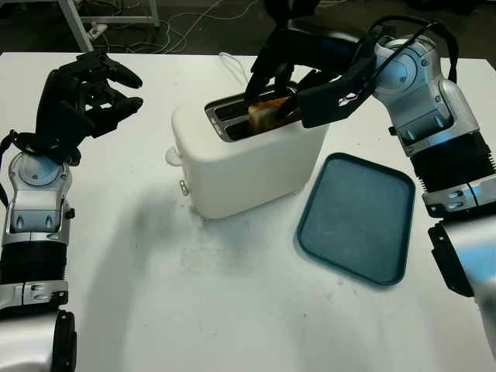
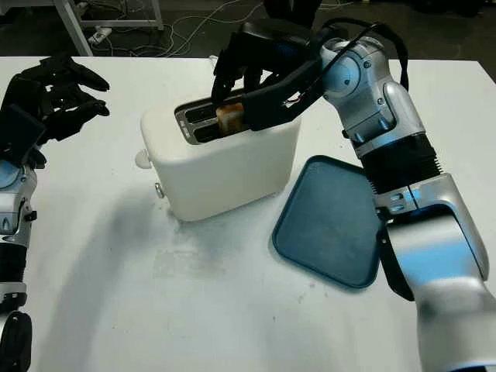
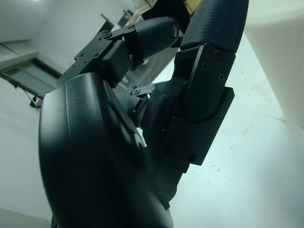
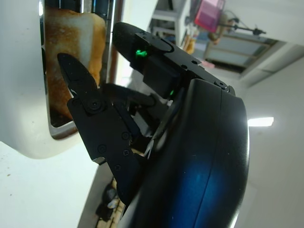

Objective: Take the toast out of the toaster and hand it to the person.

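A: Head views first. Where's your right hand (image 1: 280, 93)?

B: Over the toaster (image 1: 248, 159), mid-table toward the far edge. Your fingers reach down around the toast (image 1: 267, 115), which sits in the slot with its top poking out.

A: Gripped?

B: Can't tell from here. The toast isn't lifted. The tray (image 1: 358, 217) lies just right of the toaster.

A: Left hand (image 1: 85, 97)?

B: Raised near the table's far left corner, fingers curled, holding nothing.

A: Left wrist view?

B: Your curled fingers (image 3: 156, 35) over bare white table (image 3: 247, 156).

A: Right wrist view?

B: One finger (image 4: 78, 83) lies against the browned face; whether the grip is closed, I can't tell.

A: Progress?

B: Early: extraction not done, and you've still got the handover left.
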`<action>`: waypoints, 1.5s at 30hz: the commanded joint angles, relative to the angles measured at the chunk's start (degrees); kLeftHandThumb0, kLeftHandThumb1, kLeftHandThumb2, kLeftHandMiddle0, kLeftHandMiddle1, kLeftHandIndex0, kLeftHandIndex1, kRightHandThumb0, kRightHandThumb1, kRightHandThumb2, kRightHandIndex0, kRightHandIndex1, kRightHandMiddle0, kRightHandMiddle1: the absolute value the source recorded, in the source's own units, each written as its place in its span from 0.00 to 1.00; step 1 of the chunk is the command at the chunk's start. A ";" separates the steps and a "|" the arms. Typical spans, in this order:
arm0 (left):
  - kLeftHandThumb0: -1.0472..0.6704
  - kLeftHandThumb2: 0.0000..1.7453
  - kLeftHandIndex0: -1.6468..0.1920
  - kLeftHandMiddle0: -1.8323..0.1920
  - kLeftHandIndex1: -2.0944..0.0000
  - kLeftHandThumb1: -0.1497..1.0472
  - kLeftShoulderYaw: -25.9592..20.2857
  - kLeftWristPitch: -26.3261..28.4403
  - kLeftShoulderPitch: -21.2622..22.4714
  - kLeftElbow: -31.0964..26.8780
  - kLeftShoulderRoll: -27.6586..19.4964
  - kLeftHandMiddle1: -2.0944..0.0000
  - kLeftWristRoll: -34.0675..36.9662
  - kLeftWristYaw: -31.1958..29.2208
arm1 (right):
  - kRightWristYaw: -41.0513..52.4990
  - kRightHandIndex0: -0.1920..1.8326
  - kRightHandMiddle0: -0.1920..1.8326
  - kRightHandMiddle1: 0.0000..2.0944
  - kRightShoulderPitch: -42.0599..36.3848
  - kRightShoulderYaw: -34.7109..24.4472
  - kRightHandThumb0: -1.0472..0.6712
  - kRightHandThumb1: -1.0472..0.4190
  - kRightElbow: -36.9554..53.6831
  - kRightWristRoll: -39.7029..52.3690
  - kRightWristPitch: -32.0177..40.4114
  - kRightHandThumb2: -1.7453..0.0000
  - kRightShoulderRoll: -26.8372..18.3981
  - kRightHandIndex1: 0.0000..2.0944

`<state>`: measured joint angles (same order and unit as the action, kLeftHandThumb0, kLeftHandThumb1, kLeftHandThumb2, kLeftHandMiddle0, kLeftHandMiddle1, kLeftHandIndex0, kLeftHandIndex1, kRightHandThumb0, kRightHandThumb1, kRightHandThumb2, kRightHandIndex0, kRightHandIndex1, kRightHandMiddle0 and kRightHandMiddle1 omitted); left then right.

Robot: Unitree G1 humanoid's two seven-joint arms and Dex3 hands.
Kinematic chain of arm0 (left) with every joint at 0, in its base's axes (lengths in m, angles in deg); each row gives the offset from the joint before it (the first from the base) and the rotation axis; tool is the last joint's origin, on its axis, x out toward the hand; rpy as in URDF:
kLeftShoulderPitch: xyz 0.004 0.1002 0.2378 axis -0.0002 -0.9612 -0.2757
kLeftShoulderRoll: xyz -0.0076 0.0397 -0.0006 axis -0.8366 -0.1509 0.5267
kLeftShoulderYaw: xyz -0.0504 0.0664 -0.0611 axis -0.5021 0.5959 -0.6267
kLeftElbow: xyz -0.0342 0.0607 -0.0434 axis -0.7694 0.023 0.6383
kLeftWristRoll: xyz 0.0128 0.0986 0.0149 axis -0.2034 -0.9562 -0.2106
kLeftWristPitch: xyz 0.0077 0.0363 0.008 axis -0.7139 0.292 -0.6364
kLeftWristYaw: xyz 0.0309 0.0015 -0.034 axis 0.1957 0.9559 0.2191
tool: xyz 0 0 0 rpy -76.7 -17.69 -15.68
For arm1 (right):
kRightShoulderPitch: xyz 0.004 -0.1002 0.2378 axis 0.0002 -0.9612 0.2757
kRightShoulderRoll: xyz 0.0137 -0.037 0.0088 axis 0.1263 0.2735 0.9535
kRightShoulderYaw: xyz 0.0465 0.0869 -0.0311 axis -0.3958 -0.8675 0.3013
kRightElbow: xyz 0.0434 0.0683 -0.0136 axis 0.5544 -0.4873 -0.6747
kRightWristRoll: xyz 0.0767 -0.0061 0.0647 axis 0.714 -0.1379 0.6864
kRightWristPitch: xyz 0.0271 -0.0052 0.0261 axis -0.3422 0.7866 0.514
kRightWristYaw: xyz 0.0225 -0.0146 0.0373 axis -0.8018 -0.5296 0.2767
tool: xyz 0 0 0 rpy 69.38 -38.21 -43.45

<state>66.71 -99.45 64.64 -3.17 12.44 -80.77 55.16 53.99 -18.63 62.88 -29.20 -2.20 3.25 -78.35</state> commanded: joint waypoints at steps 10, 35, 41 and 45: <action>0.00 0.10 0.55 0.52 0.45 0.89 -0.02 -0.81 -0.98 -0.23 -0.03 0.45 -0.21 0.31 | 2.96 0.56 0.64 0.03 -0.78 1.77 0.43 0.26 0.87 -1.53 2.73 1.00 -0.80 0.31; 0.00 0.10 0.55 0.52 0.45 0.89 -0.12 -0.75 -0.99 -0.14 0.14 0.45 -0.06 0.43 | 2.03 0.63 0.61 0.46 -2.02 4.22 0.29 0.16 -0.78 -3.76 -0.38 0.99 -1.35 0.59; 0.00 0.10 0.55 0.52 0.45 0.89 -0.18 -1.36 -1.07 0.28 0.01 0.45 0.09 0.14 | -1.63 0.65 0.59 0.49 -2.15 5.94 0.26 0.10 -3.80 -5.94 -5.49 0.99 -1.80 0.64; 0.00 0.10 0.55 0.52 0.46 0.89 -0.15 -1.30 -1.07 0.24 0.03 0.45 0.00 0.22 | -5.25 0.66 0.60 0.60 -2.24 7.11 0.27 0.09 -4.88 -8.07 -8.96 0.97 -2.34 0.75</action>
<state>66.70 -99.69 64.62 -3.02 12.44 -80.74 55.13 48.48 -19.19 68.46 -32.71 -8.37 -3.76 -79.86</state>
